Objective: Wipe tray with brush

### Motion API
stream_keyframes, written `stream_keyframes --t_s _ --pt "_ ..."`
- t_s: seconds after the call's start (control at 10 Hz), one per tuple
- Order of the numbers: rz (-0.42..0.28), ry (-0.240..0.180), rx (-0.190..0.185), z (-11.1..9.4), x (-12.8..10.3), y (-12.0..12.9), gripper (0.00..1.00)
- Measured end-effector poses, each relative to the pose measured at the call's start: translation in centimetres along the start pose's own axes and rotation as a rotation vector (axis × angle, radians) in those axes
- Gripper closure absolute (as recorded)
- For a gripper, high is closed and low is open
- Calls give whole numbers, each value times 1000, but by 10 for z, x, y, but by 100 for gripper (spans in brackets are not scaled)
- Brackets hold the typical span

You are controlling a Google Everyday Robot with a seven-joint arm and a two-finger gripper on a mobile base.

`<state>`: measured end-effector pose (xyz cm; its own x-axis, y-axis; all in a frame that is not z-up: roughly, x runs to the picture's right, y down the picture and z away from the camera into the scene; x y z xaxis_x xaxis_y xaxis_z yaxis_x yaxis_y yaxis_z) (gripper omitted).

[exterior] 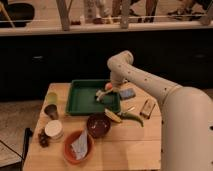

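- Claw (pixel 111 88) at the end of the pale arm (pixel 150 85) hangs over the right-hand edge of the tray (pixel 80 102). It is closed narrow on the pale handle of the brush (pixel 102 94).
- The brush slants down and to the left from the claw, with its pale head low over the right half of the tray. I cannot tell whether the head touches the tray floor.
- The tray lies flat on the table (pixel 135 147), toward the back and left of the middle, with a long side facing the camera.
- A blue block (pixel 127 93) lies on the table just beside the tray's right rim.
- A brown block (pixel 146 107) lies further right, apart from the blue block.
- Yellow-and-green vegetables (pixel 124 117) lie near the tray's front right corner.
- A dark bowl (pixel 98 125) stands in front of the tray, just beside the vegetables.
- An orange bowl (pixel 77 146) stands to the front left of the dark bowl and has something pale inside it.
- A dark cup (pixel 51 111) stands left of the tray, and a white round container (pixel 53 130) stands in front of that cup.
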<state>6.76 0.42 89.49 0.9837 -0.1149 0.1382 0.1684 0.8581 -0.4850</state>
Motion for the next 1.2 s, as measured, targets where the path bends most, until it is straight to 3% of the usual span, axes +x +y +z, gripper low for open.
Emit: stream_keyframes --t_s 0.3,0.6,0.9,1.2 --pt "-86 -51 -20 9 -37 -7 97" --pt "-210 -106 -64 15 -67 8 97" --pt "-221 -98 -93 12 -51 25 97" --pt "-137 -40 -86 5 -2 34 97"
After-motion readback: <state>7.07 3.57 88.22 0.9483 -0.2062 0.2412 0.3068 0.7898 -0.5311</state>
